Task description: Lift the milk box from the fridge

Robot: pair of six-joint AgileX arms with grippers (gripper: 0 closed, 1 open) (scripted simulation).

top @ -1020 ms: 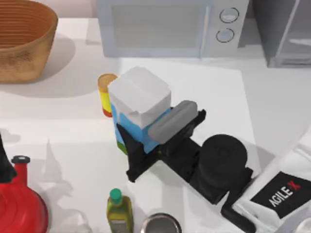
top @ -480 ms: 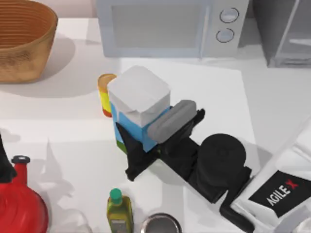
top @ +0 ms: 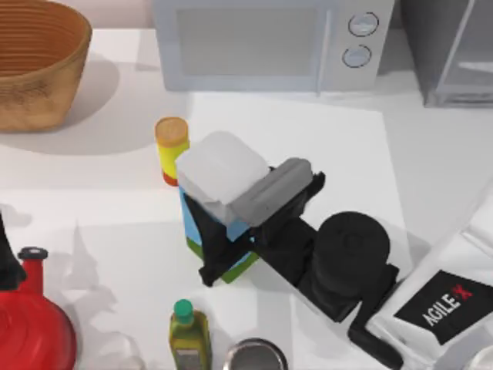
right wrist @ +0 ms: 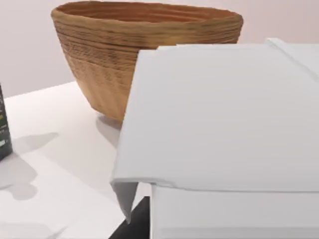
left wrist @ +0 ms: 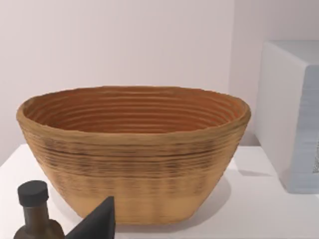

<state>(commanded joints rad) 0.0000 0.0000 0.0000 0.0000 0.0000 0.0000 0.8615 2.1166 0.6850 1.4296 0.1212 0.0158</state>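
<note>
The milk box (top: 219,179) is sitting near the middle of the top view, tilted so that its white top leans toward the upper left and its green bottom band is showing at the lower right. The right gripper (top: 243,223) is right at it but not holding it firmly: one dark finger is lying along the box's lower left side and the grey pad is at its right side, with the claw spread wide. In the right wrist view the white top of the milk box (right wrist: 224,119) is very close to the camera.

The yellow canister (top: 171,148) is standing just beside the box, at its upper left. The fridge (top: 451,50) is standing in the upper right corner, well apart from the box. The microwave (top: 269,42) is at the top centre, and the woven basket (top: 38,62) is in the upper left. The olive bottle (top: 187,335) is standing at the lower edge.

The left gripper (left wrist: 97,224) is at the lower edge of the left wrist view, in front of the basket; I cannot tell its state.
</note>
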